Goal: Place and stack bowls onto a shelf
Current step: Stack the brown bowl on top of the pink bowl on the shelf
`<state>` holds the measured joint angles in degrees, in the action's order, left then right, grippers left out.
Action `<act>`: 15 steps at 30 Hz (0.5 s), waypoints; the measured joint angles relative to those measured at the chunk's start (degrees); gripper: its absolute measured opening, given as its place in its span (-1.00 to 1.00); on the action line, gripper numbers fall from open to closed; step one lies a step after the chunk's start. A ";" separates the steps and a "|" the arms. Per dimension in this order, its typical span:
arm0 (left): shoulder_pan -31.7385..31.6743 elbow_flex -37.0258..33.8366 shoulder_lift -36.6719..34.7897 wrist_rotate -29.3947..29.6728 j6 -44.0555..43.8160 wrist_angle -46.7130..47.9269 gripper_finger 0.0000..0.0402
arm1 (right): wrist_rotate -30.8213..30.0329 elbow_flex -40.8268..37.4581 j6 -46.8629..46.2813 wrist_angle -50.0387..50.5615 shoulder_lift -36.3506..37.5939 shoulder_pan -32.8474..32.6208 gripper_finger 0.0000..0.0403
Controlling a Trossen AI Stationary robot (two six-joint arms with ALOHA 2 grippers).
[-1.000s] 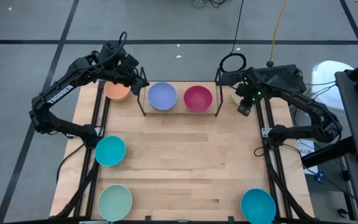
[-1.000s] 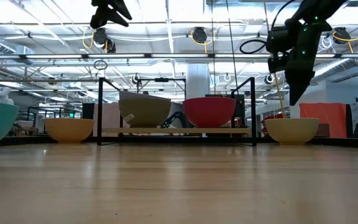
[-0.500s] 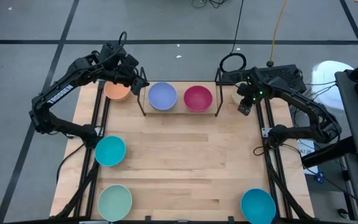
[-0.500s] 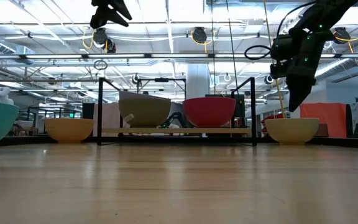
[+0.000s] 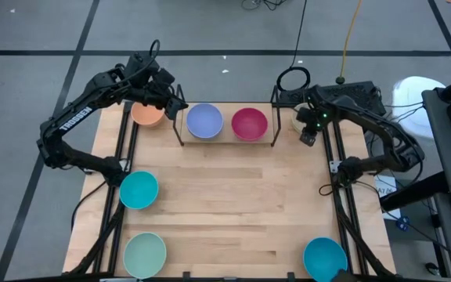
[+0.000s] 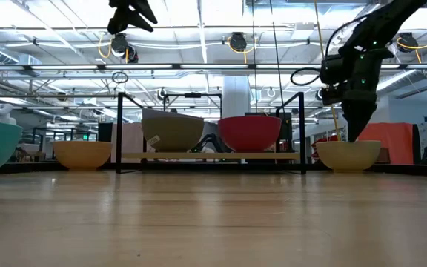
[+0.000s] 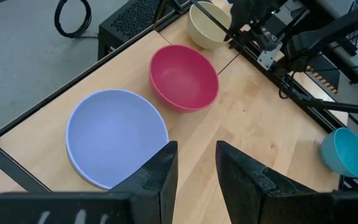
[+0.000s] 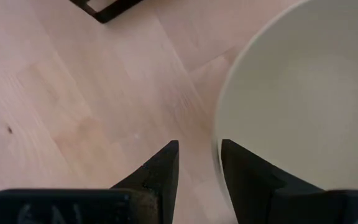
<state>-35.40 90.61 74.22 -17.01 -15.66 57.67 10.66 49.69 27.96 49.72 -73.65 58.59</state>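
The shelf (image 5: 225, 139) stands at the table's far edge and carries a lavender bowl (image 5: 204, 121) and a magenta bowl (image 5: 249, 124). An orange bowl (image 5: 147, 114) sits on the table left of the shelf, a cream bowl (image 5: 298, 118) right of it. My right gripper (image 8: 199, 163) is open and points down at the cream bowl's near rim (image 8: 219, 146), one finger over the inside and one outside. My left gripper (image 7: 196, 167) is open and hovers high over the shelf's left end (image 5: 168, 97). My right gripper's fingertips (image 6: 351, 138) reach down to the cream bowl's rim (image 6: 348, 143) from above, with the rim in the gap between them. I cannot tell whether they touch it. The bowl stands upright on the table.
A teal bowl (image 5: 138, 189) and a mint bowl (image 5: 145, 253) sit along the table's left side, and another teal bowl (image 5: 324, 258) at the near right corner. The middle of the table (image 5: 233, 204) is bare wood. Black frame rails (image 5: 337, 196) run along both sides.
My right gripper has come down toward the cream bowl, from well above it to rim height, still pointing down. The bowls have kept their places.
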 joint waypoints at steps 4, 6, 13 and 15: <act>0.00 0.00 0.00 0.01 -0.09 0.00 -0.44 | -0.14 0.00 0.24 -1.13 -2.75 -0.01 -0.43; 0.00 0.00 0.00 0.00 -0.10 0.00 -0.44 | -0.18 0.00 1.10 -2.26 -3.89 -0.01 -0.43; 0.00 0.00 0.02 0.01 -0.15 0.00 -0.44 | -0.24 0.00 3.46 -5.40 -5.57 -0.03 -0.67; 0.00 -0.02 0.02 0.02 -0.15 0.02 -0.44 | -0.27 0.00 4.38 -5.35 -5.57 -0.03 -0.83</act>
<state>-35.40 90.59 74.24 -16.99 -15.81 57.69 10.39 49.69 32.34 44.37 -79.22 58.57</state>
